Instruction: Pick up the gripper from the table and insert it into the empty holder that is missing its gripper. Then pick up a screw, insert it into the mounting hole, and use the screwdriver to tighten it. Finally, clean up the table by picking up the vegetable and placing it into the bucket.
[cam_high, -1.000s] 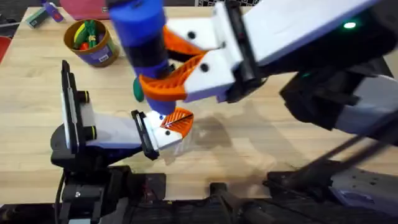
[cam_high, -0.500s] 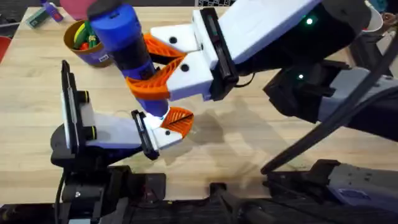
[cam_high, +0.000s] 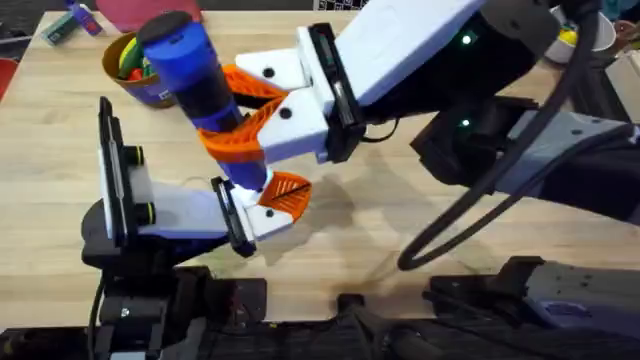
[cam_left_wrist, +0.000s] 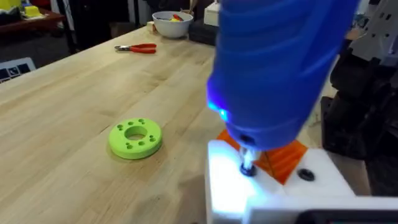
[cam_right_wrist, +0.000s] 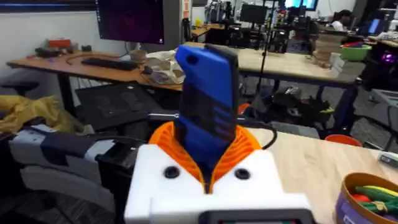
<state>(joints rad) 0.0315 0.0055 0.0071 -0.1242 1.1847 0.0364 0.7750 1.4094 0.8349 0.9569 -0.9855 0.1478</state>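
pale wooden bench (cam_high: 420, 230) spreads under both arms, with desks and monitors in the room behind; the right pincer (cam_high: 240, 120) is clamped on the screwdriver (cam_high: 195, 75), its orange pads squeezing the blue body from both sides, plain in the right wrist view too; the bit points down and meets a screw (cam_left_wrist: 247, 168) in the white holder (cam_left_wrist: 249, 193), beside the seated orange gripper (cam_high: 285, 192), at the near middle of the bench; a blue light glows at the tool's lower end, so it seems to be driving; the left pincer (cam_high: 270, 205) is that same white block with its orange tip, and whether it is open or closed i cannot tell; the bucket (cam_high: 145, 70) sits at the far left with coloured toys inside; a lime-green ring (cam_left_wrist: 135, 137) lies apart on the wood; the tool leans, so the bit may cam out of the screw head, or the screw may cross-thread; a slipping grip would let the body spin.
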